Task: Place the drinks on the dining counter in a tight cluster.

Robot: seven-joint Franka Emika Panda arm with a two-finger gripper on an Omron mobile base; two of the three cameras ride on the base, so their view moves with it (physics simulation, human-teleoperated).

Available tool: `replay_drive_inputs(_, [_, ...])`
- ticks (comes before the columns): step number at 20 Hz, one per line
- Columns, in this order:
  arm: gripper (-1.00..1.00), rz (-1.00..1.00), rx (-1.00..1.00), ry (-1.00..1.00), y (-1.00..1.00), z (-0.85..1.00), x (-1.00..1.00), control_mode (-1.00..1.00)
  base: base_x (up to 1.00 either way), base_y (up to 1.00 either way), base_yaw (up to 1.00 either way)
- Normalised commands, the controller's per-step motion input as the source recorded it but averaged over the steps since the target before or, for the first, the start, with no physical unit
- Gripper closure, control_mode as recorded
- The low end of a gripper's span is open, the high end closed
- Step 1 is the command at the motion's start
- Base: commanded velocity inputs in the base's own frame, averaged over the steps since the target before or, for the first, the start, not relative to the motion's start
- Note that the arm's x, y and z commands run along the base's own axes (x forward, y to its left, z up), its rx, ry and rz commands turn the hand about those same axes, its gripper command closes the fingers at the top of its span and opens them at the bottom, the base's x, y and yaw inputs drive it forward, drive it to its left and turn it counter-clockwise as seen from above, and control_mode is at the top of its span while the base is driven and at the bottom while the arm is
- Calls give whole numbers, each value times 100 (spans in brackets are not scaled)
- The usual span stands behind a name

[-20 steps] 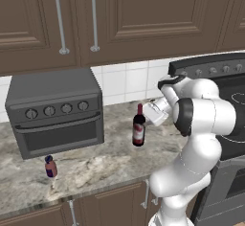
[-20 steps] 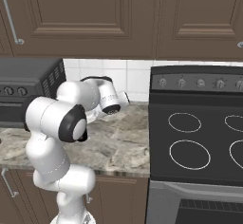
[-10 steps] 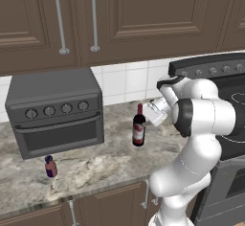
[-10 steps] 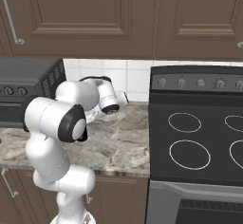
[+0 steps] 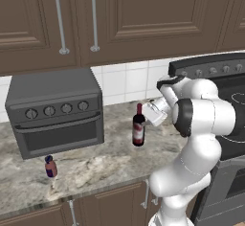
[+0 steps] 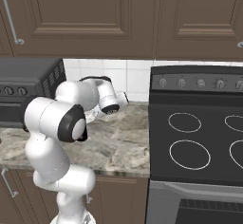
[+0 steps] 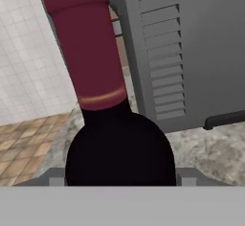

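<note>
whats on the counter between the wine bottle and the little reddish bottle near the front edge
Only bare marbled counter lies between the wine bottle and the small reddish bottle in the left base view; the toaster oven sits behind that stretch.

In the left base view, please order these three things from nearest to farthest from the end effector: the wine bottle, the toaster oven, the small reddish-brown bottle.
1. Wine bottle: directly at the end effector, upright on the counter.
2. Toaster oven: further left, against the wall.
3. Small reddish-brown bottle: far left, near the counter's front edge.
</note>
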Motion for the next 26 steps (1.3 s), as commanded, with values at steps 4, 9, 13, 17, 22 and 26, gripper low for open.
replay_drive_inputs(4, [100,-3,0,-2,-5,6,-37,-100,0,0,0])
replay_drive_inputs(9, [100,-7,4,-3,-11,54,-61,-100,0,0,0])
replay_drive_inputs(13, [100,-6,1,0,-2,96,-59,-100,0,0,0])
replay_drive_inputs(17, [100,-3,0,0,0,99,-43,-100,0,0,0])
replay_drive_inputs(22, [100,0,0,-4,0,75,-57,-100,0,0,0])
replay_drive_inputs(26, [100,0,0,-13,0,36,-50,-100,0,0,0])
